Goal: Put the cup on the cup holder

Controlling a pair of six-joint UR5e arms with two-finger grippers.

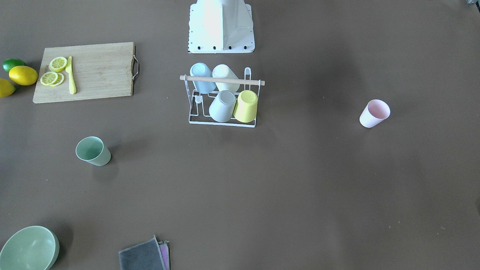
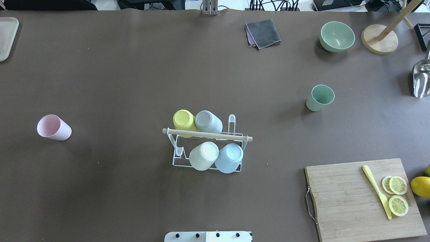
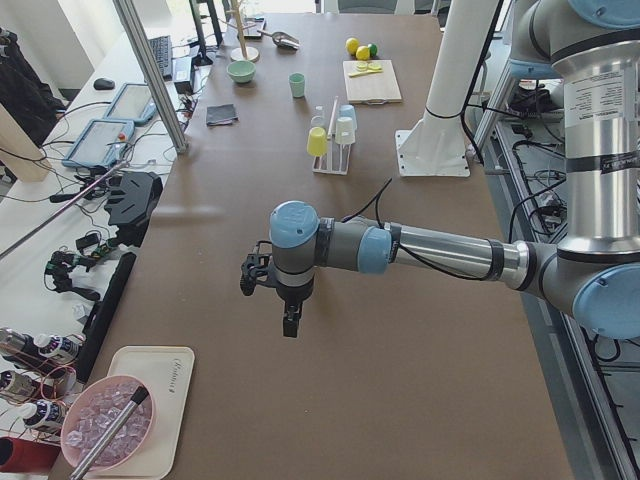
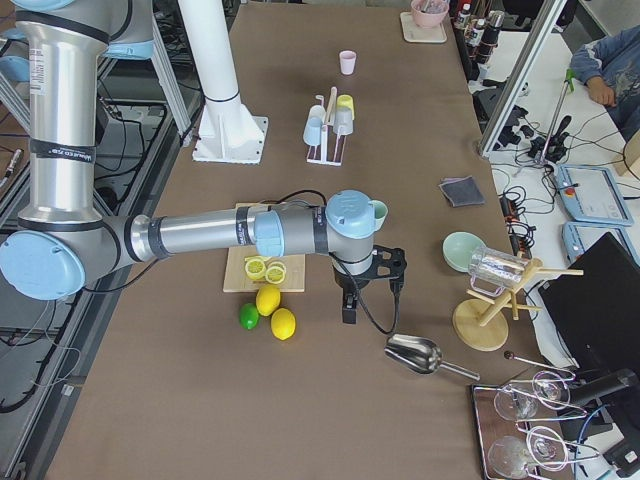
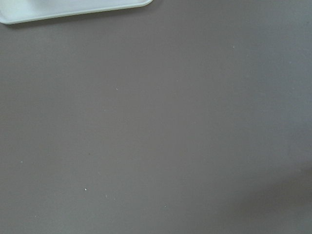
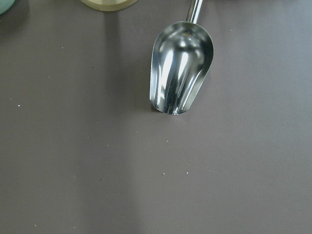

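Observation:
The white wire cup holder point(image 2: 207, 134) with a wooden rod handle stands mid-table, also in the front view point(image 1: 222, 122). It carries a yellow, a grey, a cream and a light blue cup upside down. A pink cup point(image 2: 53, 127) stands alone on the robot's left side point(image 1: 374, 113). A green cup point(image 2: 319, 97) stands alone on the right side point(image 1: 93, 150). My left gripper point(image 3: 289, 322) hangs over the table's left end, far from the cups. My right gripper point(image 4: 349, 310) hangs over the right end near the scoop. I cannot tell whether either is open or shut.
A cutting board point(image 2: 349, 208) holds lemon slices and a yellow knife, with lemons beside it. A green bowl point(image 2: 337, 36), a grey cloth point(image 2: 263, 33), a wooden stand point(image 2: 379, 39) and a metal scoop point(image 6: 180, 73) lie on the right. A white tray point(image 5: 73, 7) lies at the left end.

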